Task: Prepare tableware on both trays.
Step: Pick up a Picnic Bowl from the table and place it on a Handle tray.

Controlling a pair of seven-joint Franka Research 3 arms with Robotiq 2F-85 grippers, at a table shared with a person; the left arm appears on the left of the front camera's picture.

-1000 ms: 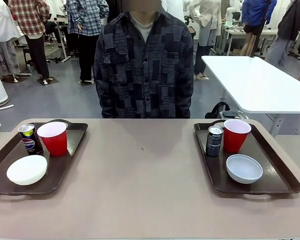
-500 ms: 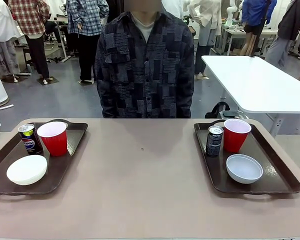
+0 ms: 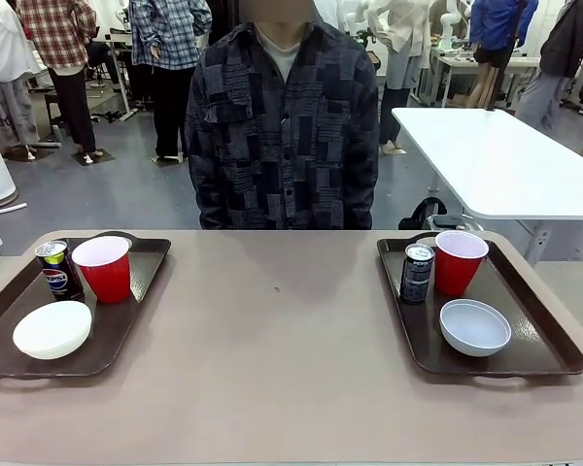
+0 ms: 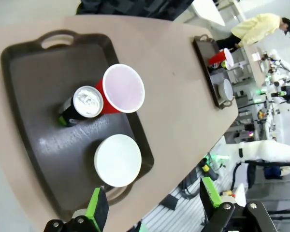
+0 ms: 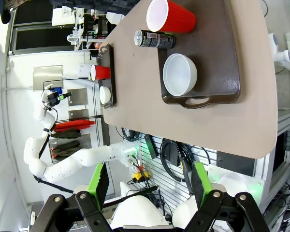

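Observation:
In the front view the left tray (image 3: 10,335) holds a black Pepsi can (image 3: 55,269), a red cup (image 3: 104,269) and a white bowl (image 3: 52,329). On the right tray (image 3: 536,342) stand a black can (image 3: 417,273), a red cup (image 3: 459,262) and a white bowl (image 3: 475,326). My left gripper (image 4: 153,203) hangs open high up, well off its tray (image 4: 36,96), with the cup (image 4: 121,89), can (image 4: 84,102) and bowl (image 4: 118,160). My right gripper (image 5: 147,186) is open too, well off the right tray (image 5: 217,53), with its cup (image 5: 171,16), can (image 5: 154,38) and bowl (image 5: 180,74).
A person (image 3: 284,126) stands at the far edge of the table, hands out of sight. The beige tabletop (image 3: 277,330) runs bare between the trays. A white table (image 3: 505,160) stands behind on the right.

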